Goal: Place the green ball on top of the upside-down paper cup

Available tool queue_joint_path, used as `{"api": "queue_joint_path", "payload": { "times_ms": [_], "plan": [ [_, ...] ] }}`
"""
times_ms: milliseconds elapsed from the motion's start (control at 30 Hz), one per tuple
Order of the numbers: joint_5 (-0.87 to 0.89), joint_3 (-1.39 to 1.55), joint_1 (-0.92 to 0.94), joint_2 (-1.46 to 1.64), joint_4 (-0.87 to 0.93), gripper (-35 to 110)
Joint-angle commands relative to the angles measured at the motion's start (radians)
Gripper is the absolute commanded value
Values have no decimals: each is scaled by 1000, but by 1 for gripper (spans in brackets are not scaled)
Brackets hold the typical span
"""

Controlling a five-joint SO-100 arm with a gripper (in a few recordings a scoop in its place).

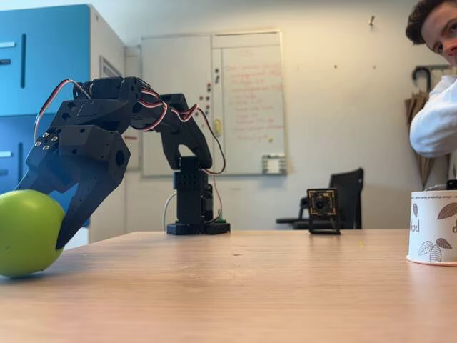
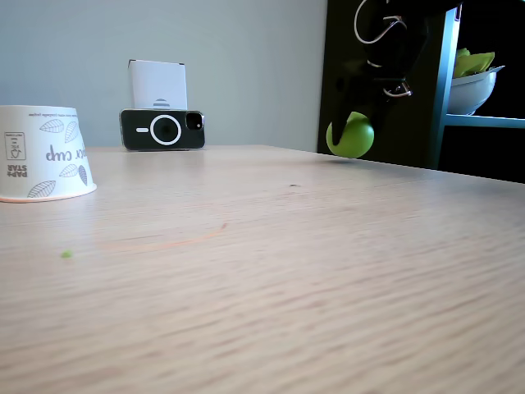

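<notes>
The table (image 1: 235, 286) is a broad wooden top, and the two things of the task sit at opposite ends of it. In both fixed views the black arm (image 1: 171, 121) reaches down to the far side from the cup, its claw (image 1: 50, 214) spread around the green ball (image 1: 27, 232), one finger over the top and one down the side. The ball looks to rest on the table or just off it; I cannot tell whether the grip is firm. The upside-down paper cup (image 1: 434, 227) stands well apart, its flat top bare. So the task is at its early stage, by my judgement: lifting, carrying across and setting down remain.
</notes>
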Motion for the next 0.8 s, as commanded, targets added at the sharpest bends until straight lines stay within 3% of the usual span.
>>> {"api": "queue_joint_path", "payload": {
  "times_ms": [0, 433, 767],
  "plan": [
    [0, -37, -8, 141, -31, 22],
    [6, -34, -87, 446, -58, 22],
    [17, 25, -322, 675, -49, 22]
  ]
}}
